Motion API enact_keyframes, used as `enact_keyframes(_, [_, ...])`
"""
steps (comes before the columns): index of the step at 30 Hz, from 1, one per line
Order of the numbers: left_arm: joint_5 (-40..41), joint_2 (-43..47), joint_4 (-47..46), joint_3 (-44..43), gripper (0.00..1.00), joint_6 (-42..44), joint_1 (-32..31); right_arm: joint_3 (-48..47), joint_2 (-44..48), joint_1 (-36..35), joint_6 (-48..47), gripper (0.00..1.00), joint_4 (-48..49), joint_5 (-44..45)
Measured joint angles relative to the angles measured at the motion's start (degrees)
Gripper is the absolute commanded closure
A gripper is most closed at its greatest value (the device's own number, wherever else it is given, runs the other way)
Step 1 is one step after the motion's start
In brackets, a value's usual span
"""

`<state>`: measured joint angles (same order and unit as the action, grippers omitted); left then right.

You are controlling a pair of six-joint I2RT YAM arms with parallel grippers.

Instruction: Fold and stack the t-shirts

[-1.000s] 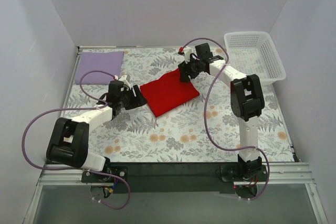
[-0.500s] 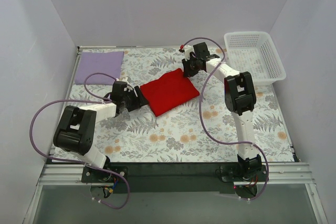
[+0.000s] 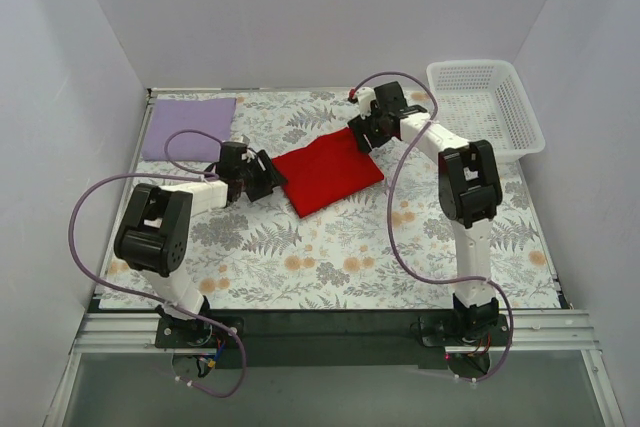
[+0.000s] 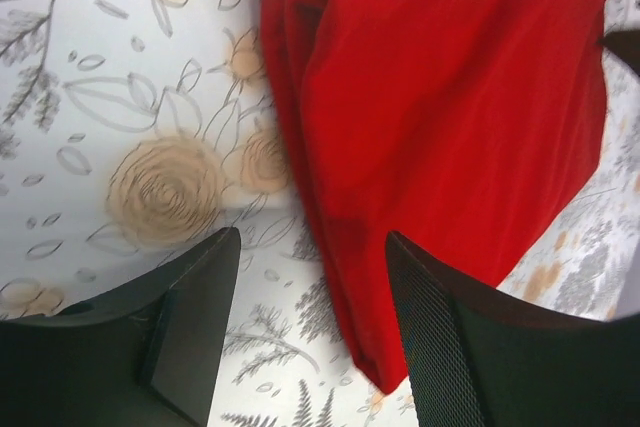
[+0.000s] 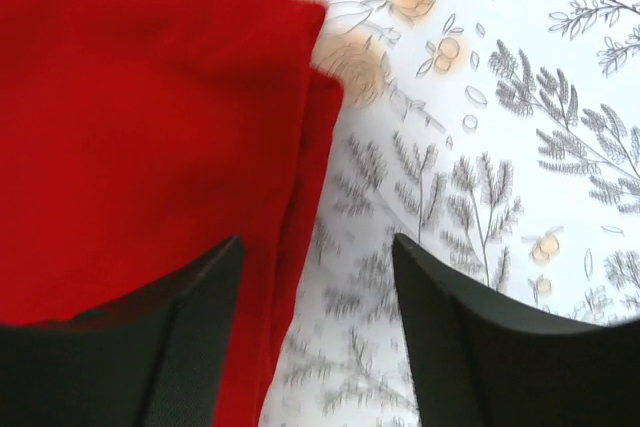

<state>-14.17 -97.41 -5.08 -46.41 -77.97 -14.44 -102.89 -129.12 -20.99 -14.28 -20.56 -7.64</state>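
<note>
Top external: red shirt [image 3: 328,172] folded to a rectangle, lying skewed on the table [image 3: 330,257], a bit far of centre. Lavender shirt [image 3: 190,127] flat in the far-left corner, well apart from the red one. Basket [image 3: 470,63] at far right. Left gripper [image 3: 270,175] just at the red shirt's left corner, right gripper [image 3: 362,137] at its far corner, one on each side of the cloth.

Left wrist: left gripper [image 4: 312,237] jaws apart, nothing clamped. Red shirt [image 4: 450,97] fills the upper right, with its layered edge running down between the fingers. One finger over cloth, the other over bare floral table [image 4: 120,97]. Touching the cloth or hovering: cannot tell.

Right wrist: right gripper [image 5: 318,239] jaws apart too, nothing between them. Red shirt [image 5: 140,127] on the left of view, with a two-layer corner showing near the top. Folded edge passing between the fingers, one finger over red, the other over floral print. Contact again cannot tell.
</note>
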Motion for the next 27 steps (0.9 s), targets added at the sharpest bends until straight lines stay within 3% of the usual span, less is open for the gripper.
enact_keyframes(9, [0.3,-12.2,6.3,-15.9,0.4,-8.0,0.0,22.7,28.8,1.0,-8.1,0.29,-0.6,-12.7])
enact_keyframes(11, [1.1,-13.5,7.7,-18.1,0.44,-8.9,0.0,27.1,34.8,1.5,-8.7,0.29,-0.3,-15.6])
enact_keyframes(16, [4.0,-14.7,10.0,-19.3,0.78,-9.1,0.0,36.3,43.8,6.2,-9.5,0.28,-0.2,-22.7])
enact_keyframes(17, [4.1,-14.9,10.3,-19.4,0.92,-8.7,0.0,37.8,44.6,7.7,-9.6,0.28,-0.3,-23.9])
enact_keyframes(18, [4.3,-15.1,10.6,-19.6,0.99,-8.0,0.1,39.3,45.2,9.1,-9.7,0.28,-0.2,-25.2])
enact_keyframes(23, [4.5,-16.2,11.9,-22.1,1.0,-0.5,0.1,45.3,48.2,15.5,-10.3,0.27,-0.3,-31.5])
enact_keyframes(27, [7.4,-15.1,13.2,-22.8,1.0,10.1,-0.4,49.5,53.9,18.4,-11.4,0.24,0.1,-36.3])
